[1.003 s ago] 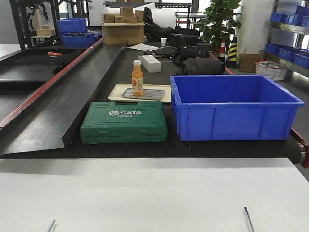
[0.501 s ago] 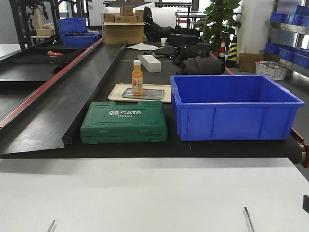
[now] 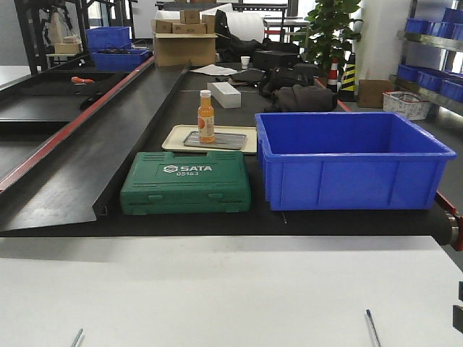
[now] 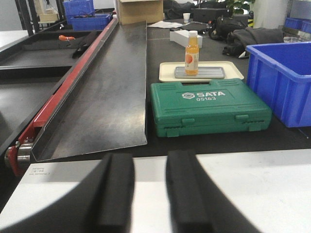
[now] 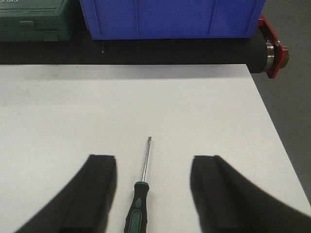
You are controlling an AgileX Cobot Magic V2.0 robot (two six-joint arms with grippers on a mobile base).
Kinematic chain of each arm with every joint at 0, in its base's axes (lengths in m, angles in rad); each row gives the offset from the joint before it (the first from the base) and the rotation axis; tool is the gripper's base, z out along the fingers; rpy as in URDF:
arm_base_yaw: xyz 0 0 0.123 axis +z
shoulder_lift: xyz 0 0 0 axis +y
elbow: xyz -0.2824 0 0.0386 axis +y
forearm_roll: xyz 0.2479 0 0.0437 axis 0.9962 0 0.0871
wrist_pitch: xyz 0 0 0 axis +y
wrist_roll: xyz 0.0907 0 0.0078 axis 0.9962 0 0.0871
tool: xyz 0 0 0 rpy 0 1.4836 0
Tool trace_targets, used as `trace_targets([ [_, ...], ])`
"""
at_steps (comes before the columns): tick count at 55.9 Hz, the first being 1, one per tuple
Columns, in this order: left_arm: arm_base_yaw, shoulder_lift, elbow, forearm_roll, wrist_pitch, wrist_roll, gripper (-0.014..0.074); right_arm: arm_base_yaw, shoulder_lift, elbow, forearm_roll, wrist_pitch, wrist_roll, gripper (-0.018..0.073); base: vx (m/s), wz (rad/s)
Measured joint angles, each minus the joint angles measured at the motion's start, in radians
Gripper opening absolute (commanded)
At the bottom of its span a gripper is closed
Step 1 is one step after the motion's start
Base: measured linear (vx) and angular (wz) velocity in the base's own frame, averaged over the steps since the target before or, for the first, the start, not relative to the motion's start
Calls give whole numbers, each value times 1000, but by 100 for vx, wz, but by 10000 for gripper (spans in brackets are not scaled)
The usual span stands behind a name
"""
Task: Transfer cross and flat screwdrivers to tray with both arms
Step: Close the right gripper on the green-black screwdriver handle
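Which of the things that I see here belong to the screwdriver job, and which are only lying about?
For the job:
- green-and-black screwdriver, under the open right pincer
- second screwdriver's shaft
- silver metal tray
- left pincer

Lying about:
- orange bottle, standing on that tray
- cream tray
- green SATA case
- blue bin
- white box

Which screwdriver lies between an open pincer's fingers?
The right-hand screwdriver, framed by the right pincer; the left-hand screwdriver shows only its shaft tip.
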Motion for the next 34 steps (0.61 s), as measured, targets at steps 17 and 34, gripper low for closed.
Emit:
trace_targets([
  [17, 0, 0, 0, 0, 51, 0, 483, 0, 55, -36, 45, 30, -8, 658, 0, 0],
  [34, 0, 0, 0, 0, 73, 0, 483, 1, 580, -373, 91, 405, -73, 559, 0, 0],
])
